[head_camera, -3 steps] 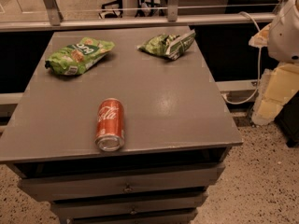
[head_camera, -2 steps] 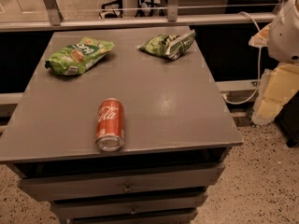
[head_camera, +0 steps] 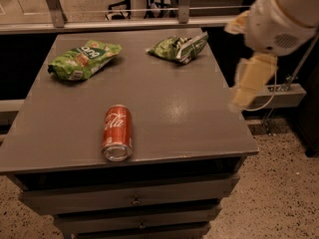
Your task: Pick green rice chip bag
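The green rice chip bag (head_camera: 84, 59) is a plump light-green bag with white lettering and a small white label. It lies at the back left of the grey table top (head_camera: 174, 108). My gripper (head_camera: 250, 83) hangs from the white arm (head_camera: 284, 16) at the table's right edge, above and just off the top. It is far to the right of the bag and touches nothing.
A darker green, flatter bag (head_camera: 178, 48) lies at the back right of the table. A red cola can (head_camera: 117, 132) lies on its side near the front edge. Drawers (head_camera: 134, 200) are below the top. A rail (head_camera: 124, 24) runs behind the table.
The arm and gripper have swung left, from beside the table toward its right edge. The bags and the can have not moved.
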Robot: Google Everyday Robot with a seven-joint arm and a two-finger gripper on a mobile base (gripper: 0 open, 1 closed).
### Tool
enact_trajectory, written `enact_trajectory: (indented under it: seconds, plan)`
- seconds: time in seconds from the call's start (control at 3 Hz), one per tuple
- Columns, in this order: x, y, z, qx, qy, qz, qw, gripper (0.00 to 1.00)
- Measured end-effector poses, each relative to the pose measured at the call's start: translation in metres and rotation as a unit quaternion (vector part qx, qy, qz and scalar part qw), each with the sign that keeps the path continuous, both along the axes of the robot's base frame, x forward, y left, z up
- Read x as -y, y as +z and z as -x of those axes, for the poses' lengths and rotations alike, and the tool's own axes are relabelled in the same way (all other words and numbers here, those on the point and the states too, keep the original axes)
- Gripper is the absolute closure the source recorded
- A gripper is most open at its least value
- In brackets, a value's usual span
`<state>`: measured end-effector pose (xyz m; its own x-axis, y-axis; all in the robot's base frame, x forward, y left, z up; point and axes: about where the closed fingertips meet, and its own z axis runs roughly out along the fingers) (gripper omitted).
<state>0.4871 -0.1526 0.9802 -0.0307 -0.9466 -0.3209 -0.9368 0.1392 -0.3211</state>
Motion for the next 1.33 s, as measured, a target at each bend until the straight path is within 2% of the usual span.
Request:
enact_trajectory:
  seconds: [0.33,0.67,1.0,1.33]
  plan:
    - [-0.044,0.002,-0.033,0.029,0.054,-0.046,0.9971,0.00]
    - [-0.101,0.006,-0.053,0.039,0.101,-0.087,0.9903,0.00]
    - [-0.106,0.004,-0.056,0.039,0.102,-0.093,0.9896,0.00]
    - [-0.171,-0.019,-0.092,0.038,0.121,-0.168,0.9776,0.00]
